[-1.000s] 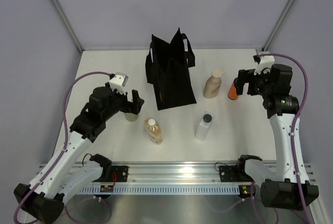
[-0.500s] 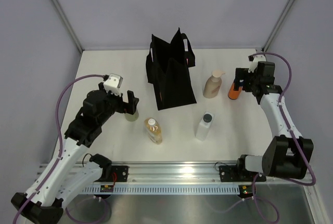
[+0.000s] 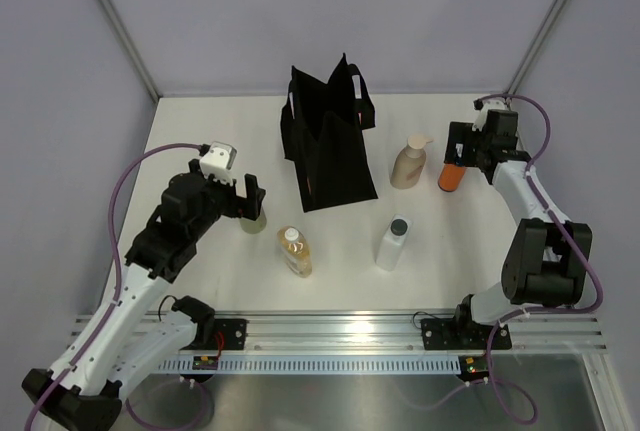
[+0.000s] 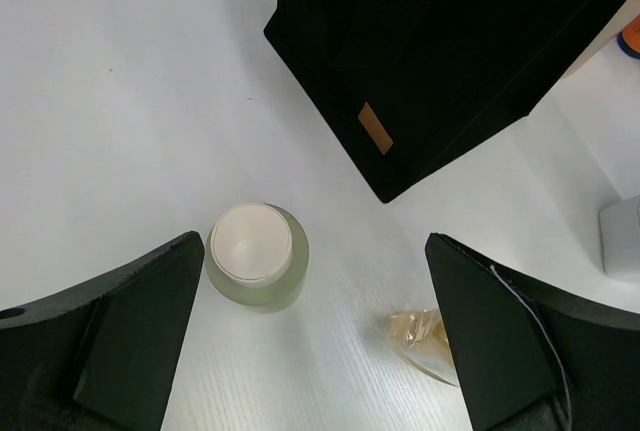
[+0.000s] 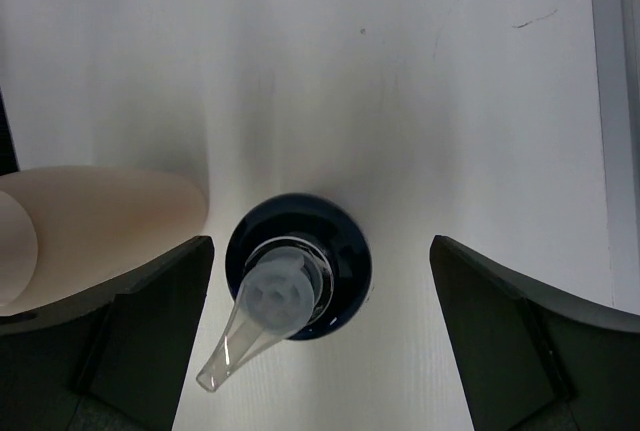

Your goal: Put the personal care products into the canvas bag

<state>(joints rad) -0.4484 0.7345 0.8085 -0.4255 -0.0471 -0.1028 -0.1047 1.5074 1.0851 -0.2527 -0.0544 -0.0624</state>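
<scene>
The black canvas bag (image 3: 325, 151) stands open at the back centre and also shows in the left wrist view (image 4: 450, 61). My left gripper (image 3: 250, 196) is open above the pale olive bottle (image 3: 253, 219), which stands nearer its left finger (image 4: 255, 256). The amber bottle (image 3: 295, 252) stands close by (image 4: 420, 336). My right gripper (image 3: 458, 156) is open, its fingers either side of the orange bottle with the blue top (image 3: 451, 176), seen from above (image 5: 297, 266). The beige pump bottle (image 3: 408, 163) stands left of it (image 5: 90, 221). The clear bottle with the black cap (image 3: 393, 242) stands in front.
The white table (image 3: 200, 131) is closed in by pale walls at the back and sides, with metal corner posts (image 3: 120, 31). A metal rail (image 3: 330, 336) with both arm bases runs along the near edge.
My right arm has lowered its gripper towards the orange bottle. My left gripper has shifted slightly left over the pale olive bottle. No bottle has moved.
</scene>
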